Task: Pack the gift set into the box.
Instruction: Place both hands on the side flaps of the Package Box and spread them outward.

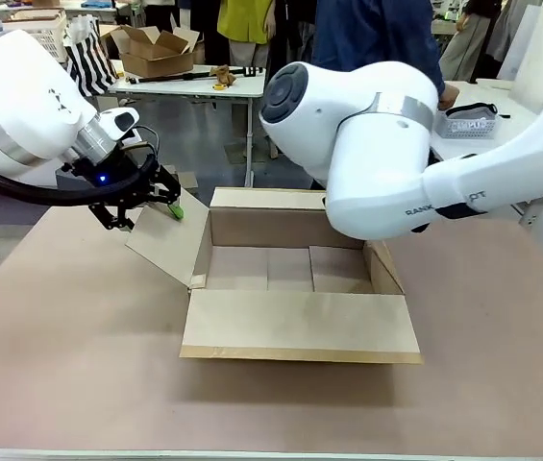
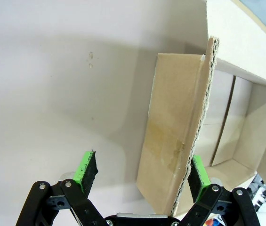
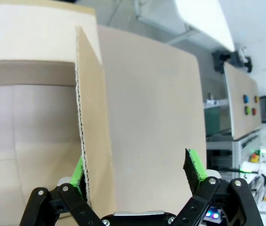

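Front view: "RANK" on R arm (image 1: 377, 144) by box (image 1: 300, 327)

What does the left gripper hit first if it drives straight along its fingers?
The box flap, standing edge-on between the open fingers of the left gripper; its corrugated edge would likely reach the palm before anything else. Depth is unclear.
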`<state>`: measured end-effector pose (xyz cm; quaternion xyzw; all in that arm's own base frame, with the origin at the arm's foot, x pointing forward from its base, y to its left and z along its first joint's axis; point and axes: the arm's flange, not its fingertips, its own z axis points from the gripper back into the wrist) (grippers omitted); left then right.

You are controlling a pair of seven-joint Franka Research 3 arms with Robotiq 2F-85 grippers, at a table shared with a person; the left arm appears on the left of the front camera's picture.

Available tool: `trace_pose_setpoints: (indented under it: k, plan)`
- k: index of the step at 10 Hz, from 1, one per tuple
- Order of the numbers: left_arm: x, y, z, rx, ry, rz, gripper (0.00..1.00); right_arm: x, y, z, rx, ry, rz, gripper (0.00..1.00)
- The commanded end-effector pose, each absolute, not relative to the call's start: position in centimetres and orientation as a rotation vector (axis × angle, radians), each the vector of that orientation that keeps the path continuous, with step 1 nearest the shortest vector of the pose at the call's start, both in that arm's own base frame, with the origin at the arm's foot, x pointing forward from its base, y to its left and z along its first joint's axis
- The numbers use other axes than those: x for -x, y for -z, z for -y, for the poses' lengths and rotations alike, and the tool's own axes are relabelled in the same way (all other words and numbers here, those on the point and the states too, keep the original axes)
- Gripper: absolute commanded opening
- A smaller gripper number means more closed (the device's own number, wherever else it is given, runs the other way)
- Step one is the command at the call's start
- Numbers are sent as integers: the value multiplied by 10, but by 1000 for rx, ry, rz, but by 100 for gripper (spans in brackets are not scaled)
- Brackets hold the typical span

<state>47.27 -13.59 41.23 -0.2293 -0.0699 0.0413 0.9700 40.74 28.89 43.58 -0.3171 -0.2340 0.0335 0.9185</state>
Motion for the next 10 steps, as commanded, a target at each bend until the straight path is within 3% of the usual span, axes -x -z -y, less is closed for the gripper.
trace_pose_setpoints:
  k: [1,2,4,10]
  plan:
    - [-471,-414,138,444,-95,143,100,-393,-447,-263,509,2,419,100]
    - [-471,-414,138,444,-95,143,100,-407,-436,-289,652,-69,481,100]
    - [-471,-414,138,444,-95,143,100,-407,-436,-289,652,-69,481,100]
    - [-471,-414,138,444,-95,143,100,-403,-455,-182,179,95,471,100]
